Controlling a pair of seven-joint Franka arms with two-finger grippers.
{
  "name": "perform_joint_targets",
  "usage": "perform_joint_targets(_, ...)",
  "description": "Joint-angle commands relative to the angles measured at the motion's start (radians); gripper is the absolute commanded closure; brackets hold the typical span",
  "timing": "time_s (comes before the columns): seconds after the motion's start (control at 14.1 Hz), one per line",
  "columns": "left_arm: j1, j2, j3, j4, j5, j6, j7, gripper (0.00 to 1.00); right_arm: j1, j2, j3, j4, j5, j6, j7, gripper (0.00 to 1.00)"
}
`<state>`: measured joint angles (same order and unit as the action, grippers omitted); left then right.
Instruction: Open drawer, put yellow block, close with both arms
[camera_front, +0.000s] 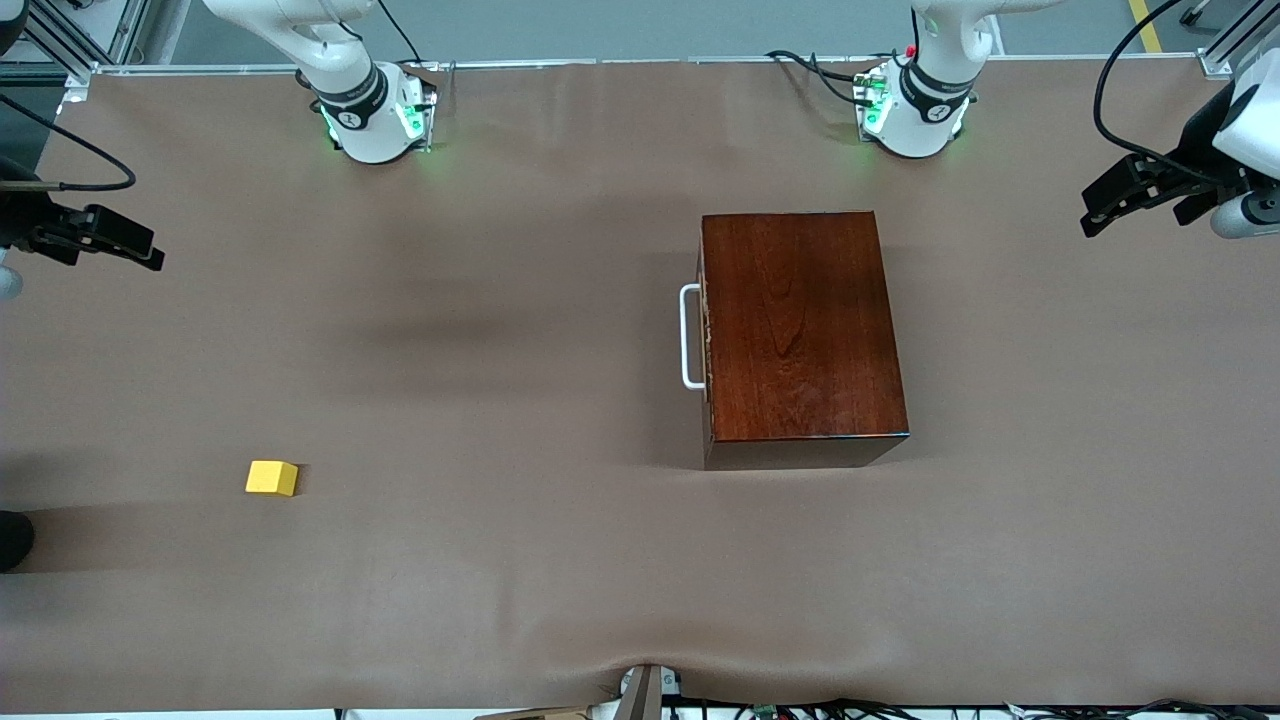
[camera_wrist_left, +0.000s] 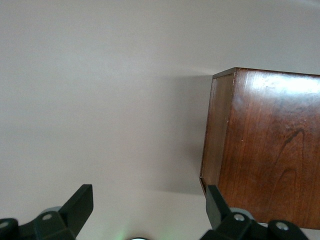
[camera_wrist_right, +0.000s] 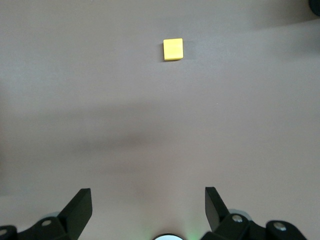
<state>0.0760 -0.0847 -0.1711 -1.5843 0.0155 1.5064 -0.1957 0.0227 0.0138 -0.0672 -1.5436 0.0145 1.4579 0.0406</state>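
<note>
The dark reddish-brown wooden box (camera_front: 800, 330) stands on the table toward the left arm's end. Its drawer is shut, and the white bar handle (camera_front: 690, 336) faces the right arm's end. The yellow block (camera_front: 272, 477) lies on the table toward the right arm's end, nearer to the front camera than the box. My left gripper (camera_front: 1097, 205) is open and empty, up in the air at its end of the table. The left wrist view shows its fingers (camera_wrist_left: 80, 205) and the box (camera_wrist_left: 270, 150). My right gripper (camera_front: 140, 247) is open and empty, up over its own end. The right wrist view shows the block (camera_wrist_right: 173, 49).
A brown cover (camera_front: 500, 350) lies over the whole table, with a wrinkle at its front edge (camera_front: 640, 665). A dark round object (camera_front: 12, 540) sits at the table's edge at the right arm's end. Cables run by both arm bases.
</note>
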Motion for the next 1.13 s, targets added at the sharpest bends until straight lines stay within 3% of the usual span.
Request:
perform_joint_targets(0.0,-0.022,0.055,-0.013,0.072,0.0,-0.037,0.005,0.0,0.0,0.002,0.003,-0.007,-0.013,0.009,-0.01,0.0)
perform_joint_targets(0.21,-0.073,0.095,-0.028,0.106,0.001,-0.04,-0.027,0.0,0.0,0.005,0.004,-0.007,-0.013,0.024,-0.011,0.0)
perform_joint_targets(0.43,-0.188,0.154,-0.028,0.158,0.041,-0.052,-0.111,0.0,0.003,0.009,0.004,-0.007,-0.013,0.025,-0.013,0.0)
perform_joint_targets(0.78,-0.408,0.339,-0.025,0.303,0.07,-0.054,-0.31,0.0,0.006,0.012,0.004,-0.009,-0.013,0.033,-0.013,0.0)
perform_joint_targets(1.06,-0.565,0.462,0.001,0.363,0.075,0.012,-0.461,0.0,0.003,0.017,0.004,-0.009,-0.013,0.038,-0.039,0.0)
